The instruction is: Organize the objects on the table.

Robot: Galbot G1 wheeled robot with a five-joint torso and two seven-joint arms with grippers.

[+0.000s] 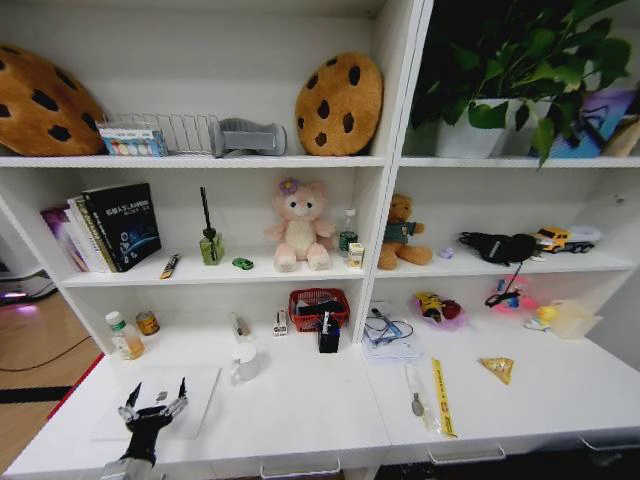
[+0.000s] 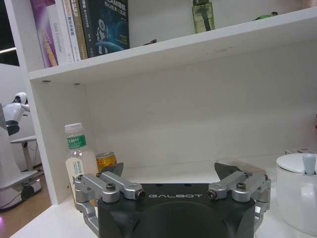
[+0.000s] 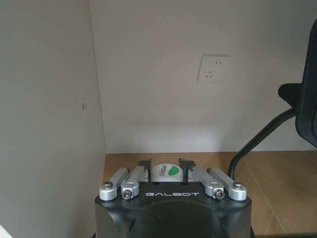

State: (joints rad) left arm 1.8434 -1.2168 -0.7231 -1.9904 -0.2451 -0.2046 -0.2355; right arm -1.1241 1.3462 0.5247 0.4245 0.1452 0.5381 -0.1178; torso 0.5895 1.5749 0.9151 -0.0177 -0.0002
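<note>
Low over the table [image 1: 300,420], left gripper [image 1: 155,398] wide open, empty, right gripper [image 3: 166,171] pinching a white-green item.

What my views cut off or hide

My left arm [image 1: 155,400] is cut at the head view's bottom edge; my right gripper's [image 3: 166,171] fingers half hide a white item, its label only partly readable.

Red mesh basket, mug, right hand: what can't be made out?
Head view: red mesh basket, contents too small and dark to identify.
Left wrist view: white ceramic mug, cut off by the edge, beside the open left hand.
Right wrist view: white round green-marked thing, mostly hidden behind the right hand; held or not, unclear.
</note>
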